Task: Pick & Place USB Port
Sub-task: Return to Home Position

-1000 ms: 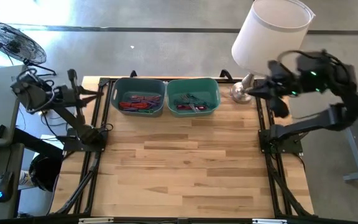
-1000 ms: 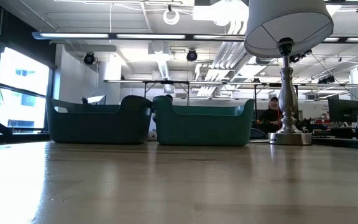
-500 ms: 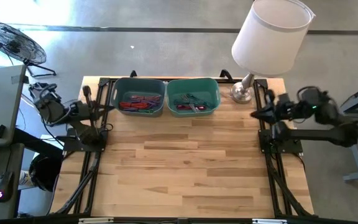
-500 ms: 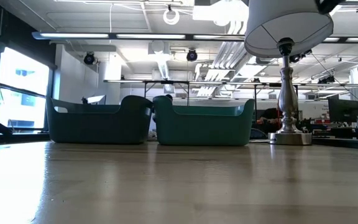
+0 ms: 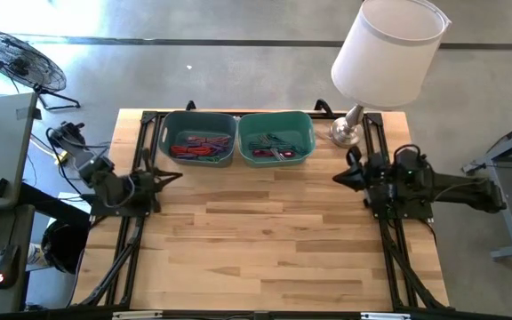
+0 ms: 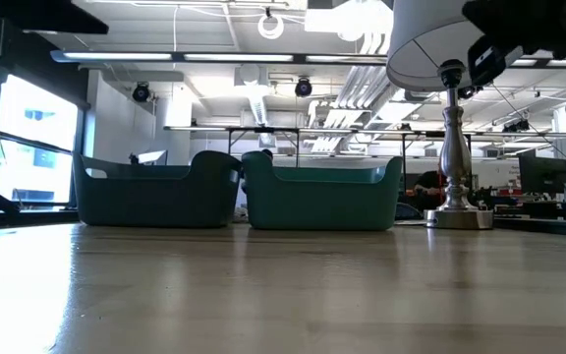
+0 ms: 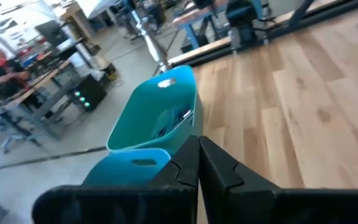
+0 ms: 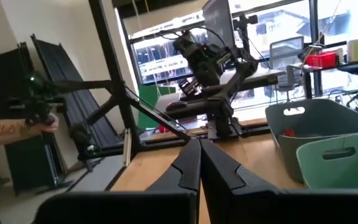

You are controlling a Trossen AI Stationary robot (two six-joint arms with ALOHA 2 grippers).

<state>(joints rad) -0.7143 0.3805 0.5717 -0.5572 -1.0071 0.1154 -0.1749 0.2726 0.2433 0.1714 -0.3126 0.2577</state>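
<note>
Looks nearly done: cables (image 5: pixel 199 147) lie in the blue bin (image 5: pixel 165 133) and green bin (image 5: pixel 310 133), none on the surface (image 5: pixel 256 236). Left gripper (image 5: pixel 172 176) and right gripper (image 5: pixel 340 178), both pinched together and empty, sit at its sides.

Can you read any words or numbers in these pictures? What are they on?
No text can be read.
The blue bin, the green bin and the lamp shade show no writing.
Reddish marks on a person's arm in the right wrist view are too blurred to read.
</note>
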